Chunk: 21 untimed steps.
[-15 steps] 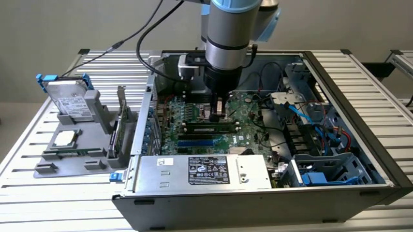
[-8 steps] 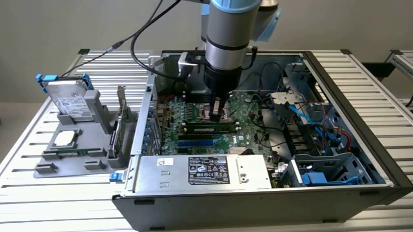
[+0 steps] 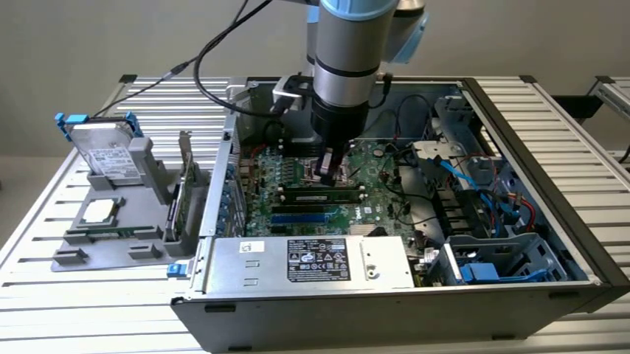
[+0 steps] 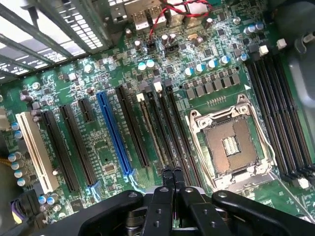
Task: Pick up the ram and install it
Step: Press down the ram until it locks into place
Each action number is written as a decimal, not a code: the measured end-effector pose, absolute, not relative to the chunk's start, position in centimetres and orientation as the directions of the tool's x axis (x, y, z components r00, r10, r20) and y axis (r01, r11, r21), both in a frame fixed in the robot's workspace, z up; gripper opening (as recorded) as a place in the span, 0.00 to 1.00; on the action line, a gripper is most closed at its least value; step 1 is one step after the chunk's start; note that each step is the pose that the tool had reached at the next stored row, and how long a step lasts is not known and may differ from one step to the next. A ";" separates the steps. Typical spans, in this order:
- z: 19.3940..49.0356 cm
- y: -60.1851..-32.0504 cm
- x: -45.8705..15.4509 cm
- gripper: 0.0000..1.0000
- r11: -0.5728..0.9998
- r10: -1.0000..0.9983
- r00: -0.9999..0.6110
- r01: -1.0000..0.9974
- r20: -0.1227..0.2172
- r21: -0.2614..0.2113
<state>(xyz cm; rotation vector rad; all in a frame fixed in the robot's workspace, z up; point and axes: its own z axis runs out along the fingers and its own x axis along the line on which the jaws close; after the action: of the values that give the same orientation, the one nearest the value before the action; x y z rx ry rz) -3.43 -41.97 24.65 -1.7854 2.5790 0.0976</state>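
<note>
Gripper (image 4: 172, 173) fingers pressed together, empty, above motherboard (image 4: 98, 147) slots; ram (image 3: 317, 195) seated in slot inside computer case (image 3: 551, 184)

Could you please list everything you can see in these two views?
table: 1, silver slats, under everything
case: 1, black, open, on the table
motherboard: 1, green, inside the case
ram: 1, green and dark, along the motherboard slots, just below the gripper
CPU socket: 1, silver, empty
blue slot: 1, among black slots
power supply: 1, silver, near edge of the case
hard drive: 1, silver, in a grey holder, exterior view's left
gripper: 1, black, fingers together, over the slots
</note>
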 end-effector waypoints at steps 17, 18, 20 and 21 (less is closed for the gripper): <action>24.6 -42.0 -3.4 0.10 0.583 -0.810 -0.585 -0.811 -0.038 0.049; 24.6 -42.0 -3.4 0.10 0.597 -0.800 -0.598 -0.801 -0.038 0.049; 24.6 -42.0 -3.4 0.10 0.621 -0.782 -0.623 -0.782 -0.038 0.049; 24.6 -42.0 -3.4 0.10 0.634 -0.771 -0.636 -0.772 -0.038 0.049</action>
<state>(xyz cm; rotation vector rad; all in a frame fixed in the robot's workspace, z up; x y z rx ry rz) -3.43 -41.97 24.64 -1.3348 2.8269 0.0948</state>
